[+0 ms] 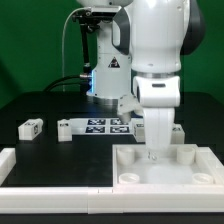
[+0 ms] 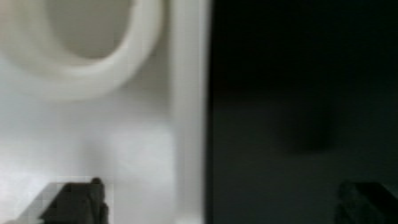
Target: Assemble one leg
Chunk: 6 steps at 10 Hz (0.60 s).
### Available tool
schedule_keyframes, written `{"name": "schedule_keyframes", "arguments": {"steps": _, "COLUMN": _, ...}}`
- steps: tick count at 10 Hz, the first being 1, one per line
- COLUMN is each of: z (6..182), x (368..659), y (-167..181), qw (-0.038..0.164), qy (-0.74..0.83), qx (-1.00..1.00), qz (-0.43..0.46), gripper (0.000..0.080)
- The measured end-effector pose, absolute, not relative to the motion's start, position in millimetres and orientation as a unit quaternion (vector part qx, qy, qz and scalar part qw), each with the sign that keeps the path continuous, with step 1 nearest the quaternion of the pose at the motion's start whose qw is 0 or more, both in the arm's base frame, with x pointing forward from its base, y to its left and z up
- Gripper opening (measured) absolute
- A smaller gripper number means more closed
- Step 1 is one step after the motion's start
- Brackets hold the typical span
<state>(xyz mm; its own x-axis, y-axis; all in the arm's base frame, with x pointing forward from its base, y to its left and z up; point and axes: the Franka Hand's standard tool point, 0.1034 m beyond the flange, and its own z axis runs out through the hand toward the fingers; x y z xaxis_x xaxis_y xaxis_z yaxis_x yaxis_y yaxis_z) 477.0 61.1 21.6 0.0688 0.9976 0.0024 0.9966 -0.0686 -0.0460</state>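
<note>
The large white panel (image 1: pixel 165 172) lies at the front on the exterior view's right, with short round posts on it. My gripper (image 1: pixel 154 150) hangs straight down over its far part, close to the surface. In the wrist view the gripper (image 2: pixel 219 205) is open, with dark fingertips (image 2: pixel 75 204) wide apart and nothing between them. Below it are the blurred white panel (image 2: pixel 107 130), a round socket (image 2: pixel 80 40) and the panel's edge against the black table. One leg (image 1: pixel 30 127) lies on the table at the far left. Another leg (image 1: pixel 65 128) lies by the marker board.
The marker board (image 1: pixel 105 125) lies behind the panel at mid-table. A white raised border (image 1: pixel 20 165) runs along the front left. Another small white tagged part (image 1: pixel 178 131) sits to the right of the arm. The robot's base (image 1: pixel 105 70) stands at the back.
</note>
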Motion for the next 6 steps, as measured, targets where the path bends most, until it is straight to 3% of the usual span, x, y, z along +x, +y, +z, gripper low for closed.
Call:
{"name": "schedule_keyframes", "arguments": {"steps": 2, "z": 42.8, "x": 459.7, "y": 64.7, "qw": 0.009, "qy": -0.654, "qx": -0.756, "qz": 0.011, "gripper": 0.0649}}
{"name": "schedule_keyframes", "arguments": {"steps": 6, "z": 41.4, "x": 456.6, "y": 64.6, "qw": 0.010, "qy": -0.598, "qx": -0.802, "qz": 0.013, "gripper": 0.0649}}
